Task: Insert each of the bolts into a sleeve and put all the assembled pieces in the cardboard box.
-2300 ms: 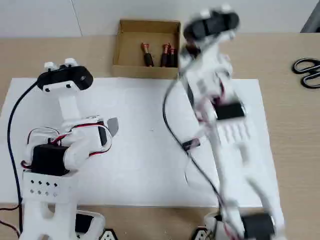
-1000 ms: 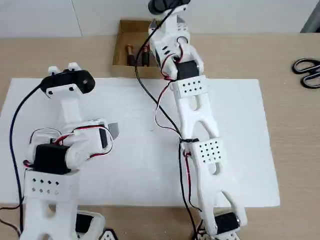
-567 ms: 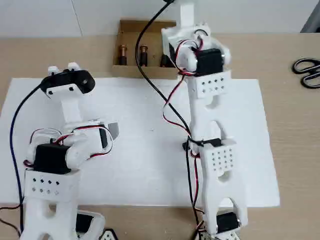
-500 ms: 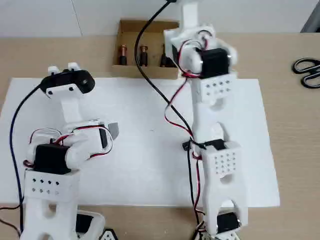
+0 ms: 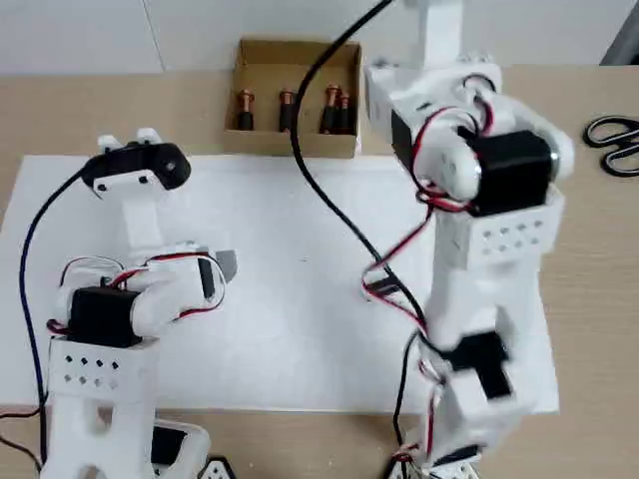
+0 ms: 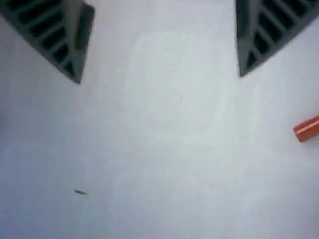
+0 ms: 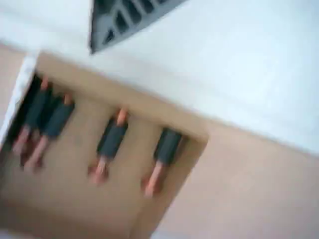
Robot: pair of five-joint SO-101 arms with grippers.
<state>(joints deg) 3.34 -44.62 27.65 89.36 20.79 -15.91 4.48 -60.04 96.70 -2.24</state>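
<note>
High view: cardboard box [image 5: 296, 47] at far side of table [image 5: 589, 259] holds four assembled pieces [image 5: 287, 110]; deposit judged complete. Right arm [image 5: 499, 180] raised beside box. Left arm [image 5: 140, 289] folded over white sheet [image 5: 300, 299], judged parked to leave room.

Left wrist view: left end effector [image 6: 159, 74] spread, nothing between, above sheet.

Right wrist view: right end effector [image 7: 129, 17] overlooks box; spread or pressed together, cannot tell. Pieces lie side by side on box floor.

Inside the left pincer [image 6: 159, 77]: fingers spread wide, with bare white sheet [image 6: 174, 164] under the gap.
Just outside one finger: an orange cylinder end [image 6: 306, 128] lies on the sheet, apart from the finger.
Under the right pincer [image 7: 132, 22]: the open-topped cardboard box [image 7: 70, 199].
Box floor: four assembled pieces [image 7: 112, 137] lie in a row. Two sit close by one wall, and bare floor shows between the others.
Between the pincers: a black cable [image 5: 296, 130] arcs across the box and sheet.
Far off: scissors [image 5: 612, 145].
</note>
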